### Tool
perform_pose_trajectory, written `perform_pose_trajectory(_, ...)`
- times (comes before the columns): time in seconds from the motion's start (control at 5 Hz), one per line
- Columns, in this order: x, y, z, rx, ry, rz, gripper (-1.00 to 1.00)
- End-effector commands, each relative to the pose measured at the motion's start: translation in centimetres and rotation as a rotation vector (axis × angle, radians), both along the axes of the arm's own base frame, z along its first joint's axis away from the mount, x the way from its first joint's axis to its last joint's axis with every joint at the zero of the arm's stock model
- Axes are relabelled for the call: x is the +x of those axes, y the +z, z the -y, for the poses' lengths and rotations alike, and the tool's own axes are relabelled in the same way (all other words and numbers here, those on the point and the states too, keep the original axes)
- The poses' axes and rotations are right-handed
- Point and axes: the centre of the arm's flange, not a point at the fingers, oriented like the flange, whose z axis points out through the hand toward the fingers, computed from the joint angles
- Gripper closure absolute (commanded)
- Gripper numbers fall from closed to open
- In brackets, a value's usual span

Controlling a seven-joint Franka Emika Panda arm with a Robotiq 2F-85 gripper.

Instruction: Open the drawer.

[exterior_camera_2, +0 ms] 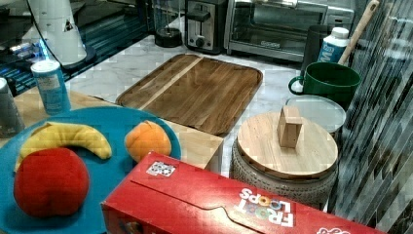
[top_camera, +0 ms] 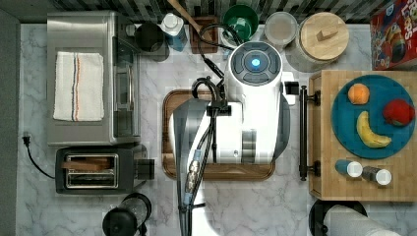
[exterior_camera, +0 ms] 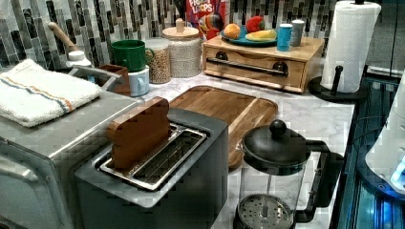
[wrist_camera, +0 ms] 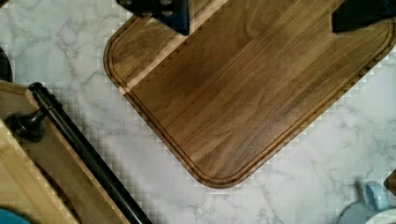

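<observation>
The surface is a white marble countertop (top_camera: 246,201) backed by a striped tile wall (exterior_camera: 95,24). A dark wooden tray (exterior_camera_2: 195,90) lies flat at its centre. Along the top view's left edge sit a toaster oven (top_camera: 88,78) with a folded towel (top_camera: 78,86) on top, and a toaster (top_camera: 98,169) below it. A green mug (exterior_camera_2: 328,80), a jar with a wooden lid (exterior_camera_2: 287,146) and a cereal box (exterior_camera_2: 219,204) line the wall edge. A paper towel roll (exterior_camera: 346,45) stands at the far right corner in the left view.

The cabinet (top_camera: 364,135) occupies the top view's right edge, carrying a blue plate (top_camera: 378,142) of toy fruit. The drawer (exterior_camera: 255,67) is shut flush, its black bar handle (top_camera: 303,132) facing the tray.

My arm (top_camera: 236,118) hangs over the tray, wrist pointing straight down. My gripper (wrist_camera: 261,16) hovers above the tray's corner, beside the handle and not touching it. My fingers (wrist_camera: 175,14) stand wide apart, holding nothing.
</observation>
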Motion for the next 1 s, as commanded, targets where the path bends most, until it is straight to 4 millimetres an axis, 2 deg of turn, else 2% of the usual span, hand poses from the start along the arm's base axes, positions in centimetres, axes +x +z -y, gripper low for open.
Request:
perform_pose_trajectory(0.2, -1.7, -2.0, 3.4, -0.021, 0.260, -0.007, -1.00)
perform_pose_trajectory(0.6, -3.0, -4.0, 8.1, -0.008, 0.482, -0.041, -1.00)
perform_pose_trajectory(1.0, -4.0, -5.7, 11.5, -0.030, 0.595, -0.041, -1.00)
